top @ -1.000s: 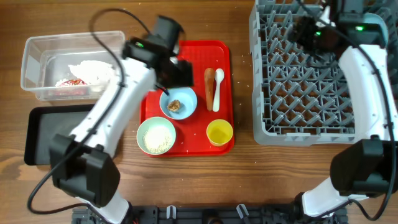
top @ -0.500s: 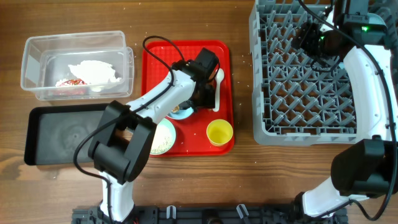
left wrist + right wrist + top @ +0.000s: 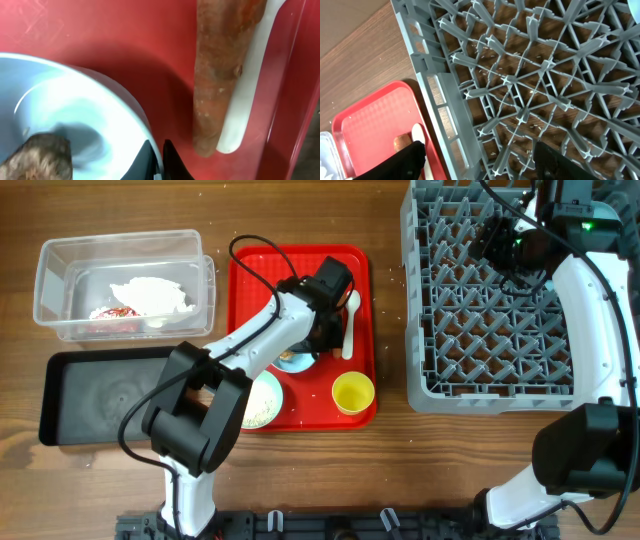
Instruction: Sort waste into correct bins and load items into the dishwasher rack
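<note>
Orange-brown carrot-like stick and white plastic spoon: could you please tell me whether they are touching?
Touching. The left wrist view shows the carrot-like stick lying flush along the white spoon, with no flat red tray showing between.

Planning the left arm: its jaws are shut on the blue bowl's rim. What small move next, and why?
Probably lift the bowl straight up a little, kept level. The left gripper pinches its rim, a brown lump lies inside, and the carrot stick and spoon lie close beside on the tray, so sliding sideways could knock them.
</note>
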`<state>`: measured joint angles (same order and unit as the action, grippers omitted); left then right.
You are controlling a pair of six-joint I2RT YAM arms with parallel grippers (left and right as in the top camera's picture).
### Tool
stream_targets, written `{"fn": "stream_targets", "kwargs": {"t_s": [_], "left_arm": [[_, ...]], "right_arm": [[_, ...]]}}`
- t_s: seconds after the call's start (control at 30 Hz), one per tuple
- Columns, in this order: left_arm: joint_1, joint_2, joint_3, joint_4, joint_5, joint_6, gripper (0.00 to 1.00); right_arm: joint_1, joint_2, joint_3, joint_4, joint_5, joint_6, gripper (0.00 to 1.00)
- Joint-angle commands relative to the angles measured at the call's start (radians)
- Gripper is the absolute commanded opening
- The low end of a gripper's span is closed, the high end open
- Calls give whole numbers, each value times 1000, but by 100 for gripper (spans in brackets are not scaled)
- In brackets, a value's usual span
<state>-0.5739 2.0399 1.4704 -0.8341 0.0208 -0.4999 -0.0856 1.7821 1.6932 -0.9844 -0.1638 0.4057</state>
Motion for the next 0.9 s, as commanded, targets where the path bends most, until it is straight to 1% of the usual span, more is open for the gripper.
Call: {"fn": "stream_targets", "kwargs": {"t_s": [0.0, 0.07, 0.2, 0.37, 0.43, 0.47, 0.5, 0.57, 0.67, 0.77, 0.87], "left_arm": [[28, -7, 66, -40, 12, 15, 4], [50, -33, 114, -74, 13, 48, 4], [108, -106, 181, -146, 13, 67, 4], [207, -238, 196, -237, 14, 77, 4], [256, -293, 196, -294, 16, 79, 4], [298, -335, 196, -340, 24, 105, 4], [327, -360, 196, -369, 47, 130, 4], [401, -395, 196, -455, 141, 179, 4], [509, -406, 196, -573, 242, 260, 4], [623, -406, 161, -604, 360, 390, 4], [759, -406, 82, -579, 543, 526, 4]], "right_arm": [[8, 6, 0, -3, 14, -21, 72], [8, 6, 0, -3, 18, -40, 72], [8, 6, 0, -5, 37, -40, 73], [8, 6, 0, -5, 50, -40, 73], [8, 6, 0, -5, 62, -40, 73], [8, 6, 0, -5, 63, -40, 73], [8, 6, 0, -5, 63, -40, 73], [8, 6, 0, -9, 63, -40, 73], [8, 6, 0, -18, 63, -40, 73], [8, 6, 0, -23, 63, -40, 73], [8, 6, 0, -23, 63, -61, 72]]}}
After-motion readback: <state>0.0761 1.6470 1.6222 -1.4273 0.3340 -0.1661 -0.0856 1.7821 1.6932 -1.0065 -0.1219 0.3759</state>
